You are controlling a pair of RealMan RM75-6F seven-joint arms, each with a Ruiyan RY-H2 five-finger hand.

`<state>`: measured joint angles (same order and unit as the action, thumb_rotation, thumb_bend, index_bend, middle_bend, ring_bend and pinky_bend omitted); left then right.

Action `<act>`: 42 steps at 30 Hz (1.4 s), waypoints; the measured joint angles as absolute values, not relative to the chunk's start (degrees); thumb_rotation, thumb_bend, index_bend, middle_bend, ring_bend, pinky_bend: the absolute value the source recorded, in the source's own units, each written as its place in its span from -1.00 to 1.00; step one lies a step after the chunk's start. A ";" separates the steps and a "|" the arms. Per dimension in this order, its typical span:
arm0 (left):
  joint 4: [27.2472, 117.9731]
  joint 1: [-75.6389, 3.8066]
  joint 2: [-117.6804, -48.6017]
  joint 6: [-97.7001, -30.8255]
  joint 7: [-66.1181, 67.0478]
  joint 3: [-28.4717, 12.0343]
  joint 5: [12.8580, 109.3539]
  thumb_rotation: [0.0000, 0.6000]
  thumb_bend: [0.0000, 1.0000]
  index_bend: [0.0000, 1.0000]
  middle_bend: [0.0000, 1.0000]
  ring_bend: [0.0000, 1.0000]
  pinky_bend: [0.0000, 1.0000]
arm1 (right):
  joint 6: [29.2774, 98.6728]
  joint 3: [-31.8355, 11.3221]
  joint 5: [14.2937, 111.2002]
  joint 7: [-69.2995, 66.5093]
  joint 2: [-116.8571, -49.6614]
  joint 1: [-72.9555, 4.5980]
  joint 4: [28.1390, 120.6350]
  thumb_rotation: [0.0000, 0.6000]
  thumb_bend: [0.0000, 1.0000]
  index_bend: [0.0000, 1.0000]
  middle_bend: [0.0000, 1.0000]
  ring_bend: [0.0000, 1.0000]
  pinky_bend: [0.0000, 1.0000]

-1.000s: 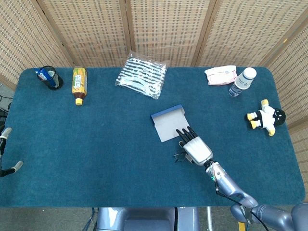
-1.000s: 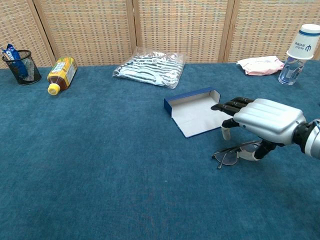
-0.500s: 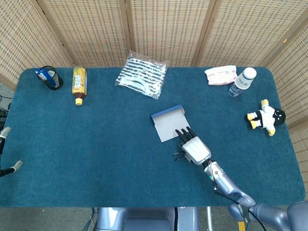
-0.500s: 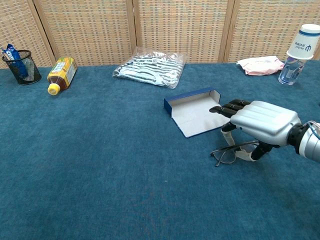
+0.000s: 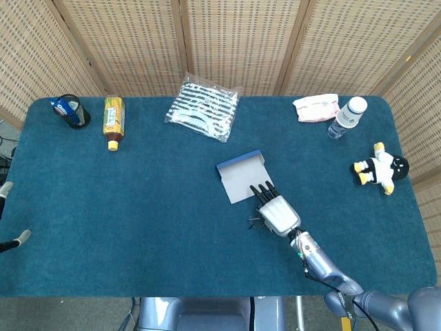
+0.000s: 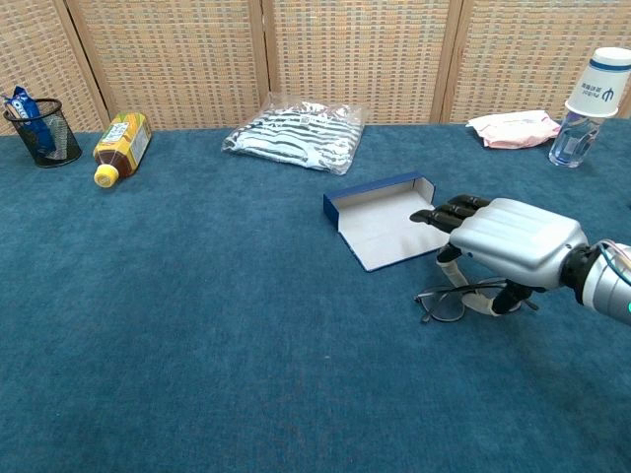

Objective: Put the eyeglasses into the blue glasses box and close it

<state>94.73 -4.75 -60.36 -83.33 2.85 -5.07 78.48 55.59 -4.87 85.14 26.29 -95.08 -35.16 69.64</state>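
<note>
The blue glasses box point(image 5: 241, 179) point(image 6: 383, 225) lies open at the table's middle, its white inside facing up. Just in front of it, the eyeglasses point(image 5: 255, 223) point(image 6: 441, 302) sit low on the cloth. My right hand point(image 5: 278, 212) point(image 6: 513, 239) is directly above them. Its thumb and a finger pinch the frame from the right side, and the other fingers stretch toward the box's near corner. Only two fingertips of my left hand point(image 5: 15, 240) show, at the head view's left edge. They are spread apart off the table and hold nothing.
A striped bag point(image 5: 202, 109) lies behind the box. A tea bottle point(image 5: 114, 121) and a mesh cup point(image 5: 71, 111) are at the far left. A pink pack point(image 5: 315, 107), a water bottle point(image 5: 346, 116) and a plush toy point(image 5: 380, 167) are at the right.
My right hand has barely moved, and the eyeglasses are still under it. The left fingertips slid a little further out of the frame.
</note>
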 measured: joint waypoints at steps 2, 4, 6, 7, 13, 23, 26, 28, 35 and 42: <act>94.74 -4.70 -60.28 -83.39 2.66 -5.09 78.46 1.00 -1.00 -1.00 -1.00 -1.00 -1.00 | 55.78 -4.88 85.03 26.57 -95.02 -35.24 69.81 1.00 -0.13 0.17 -1.00 -1.00 -1.00; 94.75 -4.69 -60.22 -83.40 2.55 -5.10 78.47 1.00 -1.00 -1.00 -1.00 -1.00 -1.00 | 56.15 -4.91 85.12 26.80 -94.79 -35.35 70.11 1.00 -0.13 0.17 -1.00 -1.00 -1.00; 94.77 -4.69 -60.16 -83.36 2.45 -5.09 78.47 1.00 -1.00 -1.00 -1.00 -1.00 -1.00 | 56.49 -5.04 85.21 26.94 -94.49 -35.49 70.45 1.00 -0.12 0.17 -1.00 -1.00 -1.00; 94.77 -4.70 -60.14 -83.35 2.43 -5.09 78.48 1.00 -1.00 -1.00 -1.00 -1.00 -1.00 | 56.73 -5.22 85.27 27.03 -94.23 -35.63 70.71 1.00 -0.12 0.17 -1.00 -1.00 -1.00; 94.75 -4.79 -60.09 -83.06 2.29 -5.13 78.27 1.00 -1.00 -1.00 -1.00 -1.00 -1.00 | 57.22 -7.04 84.85 27.71 -92.87 -36.84 72.32 1.00 -0.12 0.17 -1.00 -1.00 -1.00; 94.66 -5.11 -59.76 -82.04 1.50 -5.50 77.13 1.00 -1.00 -1.00 -1.00 -1.00 -1.00 | 55.48 -10.52 83.79 31.79 -92.28 -41.73 71.52 1.00 -0.12 0.18 -1.00 -1.00 -1.00; 94.47 -5.37 -59.67 -81.28 1.24 -5.69 76.48 1.00 -1.00 -1.00 -1.00 -1.00 -1.00 | 55.12 -11.21 84.35 33.29 -92.77 -43.62 69.32 1.00 -0.12 0.18 -1.00 -1.00 -1.00; 94.31 -5.59 -59.62 -80.69 1.08 -5.87 75.86 1.00 -1.00 -1.00 -1.00 -1.00 -1.00 | 54.57 -11.88 84.22 34.07 -93.48 -44.94 67.59 1.00 -0.12 0.18 -1.00 -1.00 -1.00; 94.16 -6.20 -59.26 -79.13 0.53 -6.59 73.80 1.00 -1.00 -1.00 -1.00 -1.00 -1.00 | 53.25 -13.29 83.79 37.68 -96.92 -48.88 61.15 1.00 -0.12 0.18 -0.99 -1.00 -0.96; 94.05 -6.47 -59.13 -78.15 0.30 -6.81 72.70 1.00 -1.00 -1.00 -1.00 -1.00 -1.00 | 51.53 -14.05 83.19 40.74 -101.78 -52.87 52.44 1.00 -0.12 0.18 -0.98 -1.00 -0.91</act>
<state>94.05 -6.47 -59.13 -78.15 0.30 -6.81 72.70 51.53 -14.05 83.19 40.74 -101.78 -52.87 52.44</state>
